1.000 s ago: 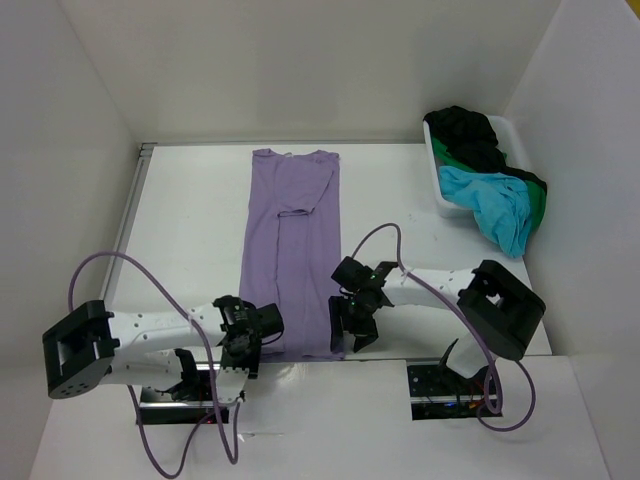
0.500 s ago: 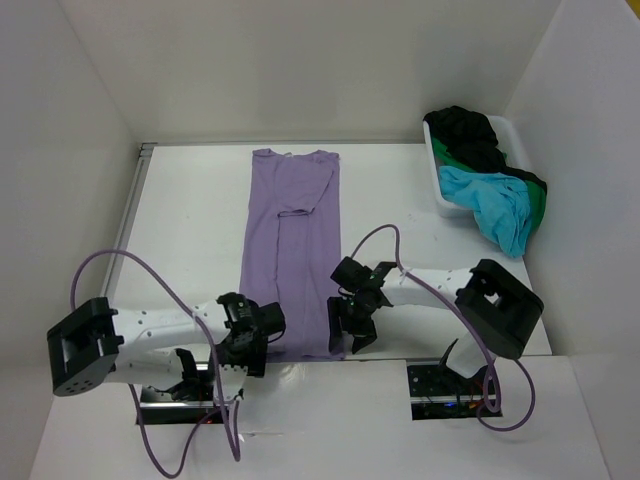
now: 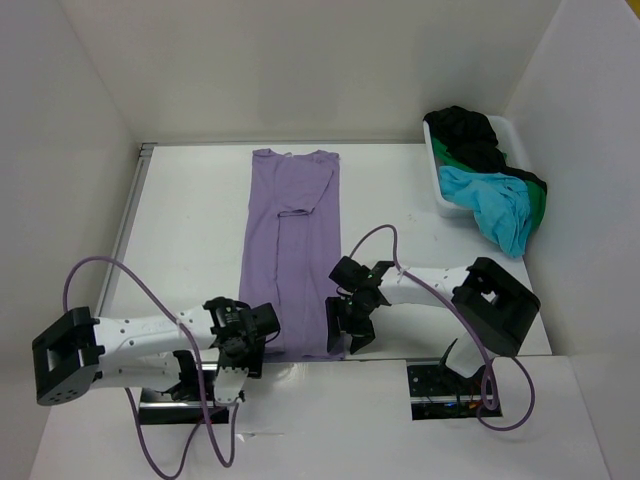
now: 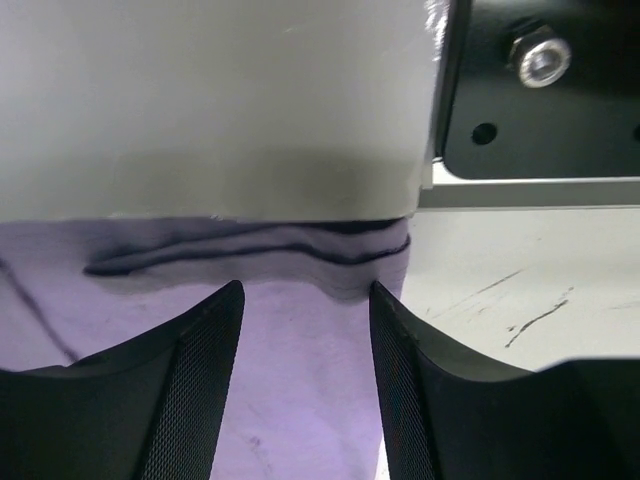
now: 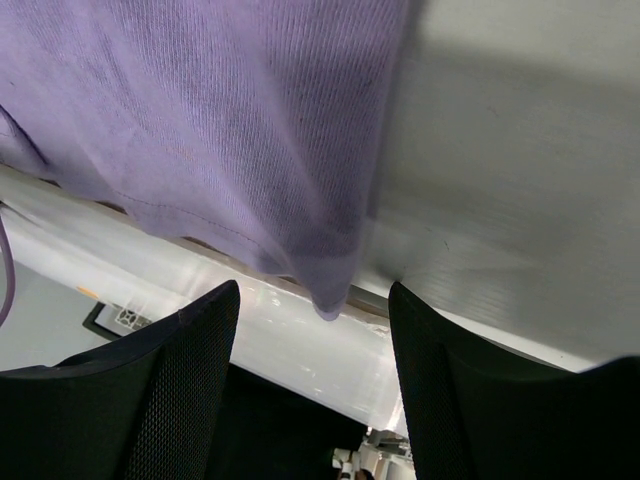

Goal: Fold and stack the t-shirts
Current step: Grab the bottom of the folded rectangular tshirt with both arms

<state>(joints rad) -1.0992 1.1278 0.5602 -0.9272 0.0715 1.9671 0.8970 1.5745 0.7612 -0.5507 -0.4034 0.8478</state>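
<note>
The lavender shirt [image 3: 290, 250] lies flat and lengthwise on the table [image 3: 190, 220], one sleeve folded onto its front and its hem at the near edge. The left gripper [image 4: 305, 295] is at the shirt's near left corner, fingers released and parted over the rumpled hem. The right gripper [image 5: 312, 295] is at the near right corner, fingers parted either side of the hanging corner, cloth not pinched. Well to the shirt's far right, a white bin [image 3: 437, 185] holds the black shirt [image 3: 470, 130], turquoise shirt [image 3: 490, 205] and green shirt [image 3: 538, 207], heaped.

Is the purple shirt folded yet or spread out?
Partly folded. The purple shirt lies as a long narrow strip, sleeve tucked inward, not folded end to end.
</note>
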